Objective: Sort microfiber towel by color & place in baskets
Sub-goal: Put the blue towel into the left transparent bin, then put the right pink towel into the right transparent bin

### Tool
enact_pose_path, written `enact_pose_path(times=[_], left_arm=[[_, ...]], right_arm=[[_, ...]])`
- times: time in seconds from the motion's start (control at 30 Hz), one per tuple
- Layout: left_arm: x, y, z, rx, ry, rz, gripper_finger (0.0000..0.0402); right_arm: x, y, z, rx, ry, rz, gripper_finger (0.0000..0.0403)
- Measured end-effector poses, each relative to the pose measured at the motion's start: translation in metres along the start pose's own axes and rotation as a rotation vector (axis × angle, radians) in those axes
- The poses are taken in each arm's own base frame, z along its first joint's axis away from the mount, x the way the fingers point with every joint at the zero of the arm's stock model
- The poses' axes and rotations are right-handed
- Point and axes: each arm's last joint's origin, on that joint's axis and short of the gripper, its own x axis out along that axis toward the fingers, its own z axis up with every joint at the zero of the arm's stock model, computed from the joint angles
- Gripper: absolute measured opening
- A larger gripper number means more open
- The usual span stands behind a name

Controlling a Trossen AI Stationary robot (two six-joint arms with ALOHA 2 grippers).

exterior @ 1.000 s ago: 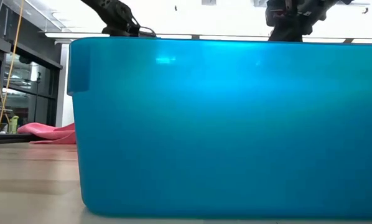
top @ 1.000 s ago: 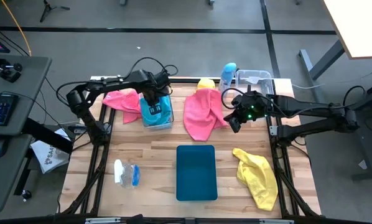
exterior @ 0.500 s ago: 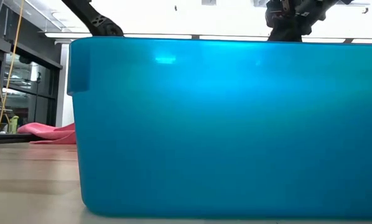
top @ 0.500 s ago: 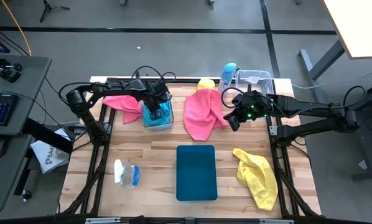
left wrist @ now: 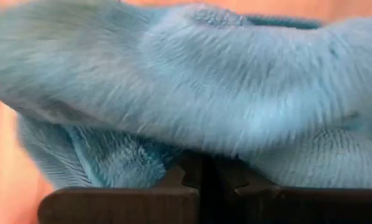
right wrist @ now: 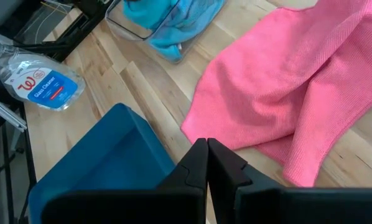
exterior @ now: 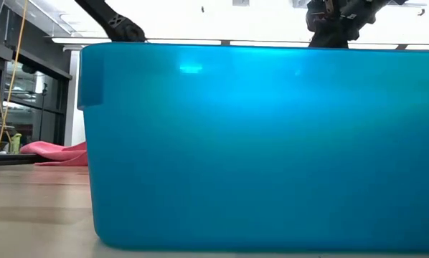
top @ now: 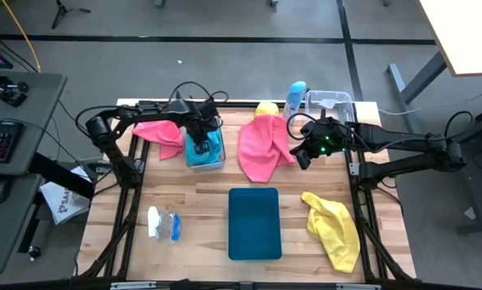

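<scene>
blue fluffy microfiber towel (top: 202,148) sits bunched inside the clear rectangular plastic bin (top: 218,159) at the far left of the wooden tabletop (top: 201,201), and my left gripper (top: 199,129) is down in that bin on top of it, which looks like the drop-off for the blue colour. in the left wrist view the blue pile fills everything ahead of my left jaws, which stand pressed together with no gap; i cannot tell whether a fold is still pinched between them or the cloth only lies against them.

my right gripper (top: 303,151) hangs just beside the large pink microfiber towel (top: 263,147) spread mid-tabletop at the far side. its jaws are closed tip to tip and hold nothing, judging by the right wrist view, where the pink cloth lies flat on the wood beyond them. i take this arm to be waiting its turn.

a second pink cloth (top: 162,131) lies draped at the far left edge, a crumpled yellow microfiber towel (top: 334,228) near the right front, and a scrap of yellow (top: 266,109) shows behind the big pink one. the flat dark-teal rectangular tray (top: 254,222) stands empty in the middle front, and another clear bin (top: 330,102) sits at the far right, so most sorting seems left to do.
</scene>
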Motion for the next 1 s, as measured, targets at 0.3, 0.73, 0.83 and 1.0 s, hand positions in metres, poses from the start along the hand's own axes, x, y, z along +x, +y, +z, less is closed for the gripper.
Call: enact_pose_path(times=[0.3,0.73,0.83,1.0], left_arm=[[-0.059,0.003,0.028,0.096,-0.013,0.041,0.0001],[-0.156,0.013,-0.004,-0.121,-0.376,-0.088,0.0001],[-0.177,0.006,-0.027,-0.187,-0.543,-0.112,0.0001],[-0.194,-0.012,-0.058,-0.269,-0.770,-0.128,0.0001]], right_arm=[[0.000,0.002,0.003,-0.004,-0.033,0.022,0.0000],[0.000,0.016,0.024,0.022,-0.241,0.170,0.0000],[0.008,0.018,0.035,0.068,-0.299,0.208,0.0014],[0.046,0.011,0.051,0.078,-0.218,0.118,0.0097]])
